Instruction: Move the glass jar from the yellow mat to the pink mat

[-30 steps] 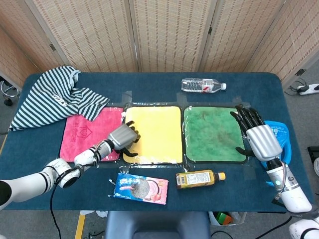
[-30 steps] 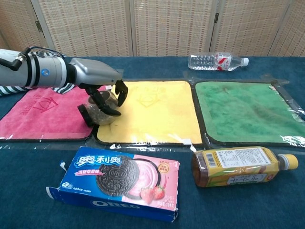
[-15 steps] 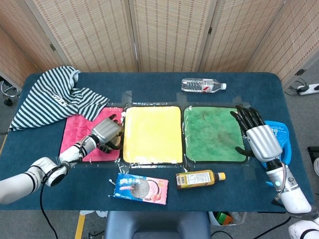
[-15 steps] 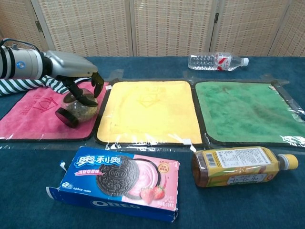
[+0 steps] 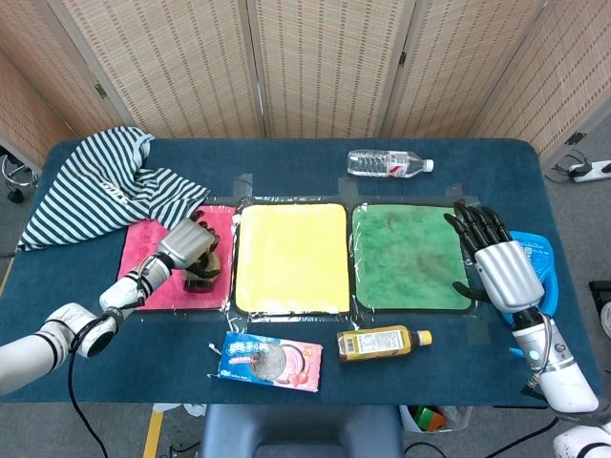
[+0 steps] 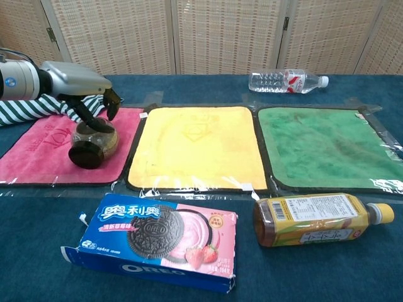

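The glass jar [image 6: 91,143] with a dark lid lies tilted on the pink mat [image 6: 38,157], near the mat's right edge, lid toward the chest camera. My left hand [image 6: 79,85] is over it, its fingers curled down around the jar's upper side. In the head view the left hand [image 5: 186,245] covers most of the jar [image 5: 204,271]. The yellow mat [image 5: 291,258] beside it is bare. My right hand [image 5: 501,267] hovers with fingers spread at the green mat's right edge, holding nothing.
An Oreo box [image 6: 160,239] and a tea bottle [image 6: 315,217] lie on their sides near the front edge. At the back lies a water bottle [image 5: 389,163]. A striped shirt [image 5: 100,186] overlaps the pink mat's far corner. The green mat [image 5: 409,258] is right of the yellow one.
My left hand carried the jar leftward off the yellow mat's front left corner onto the pink mat, where it now rests. The right hand stayed still.
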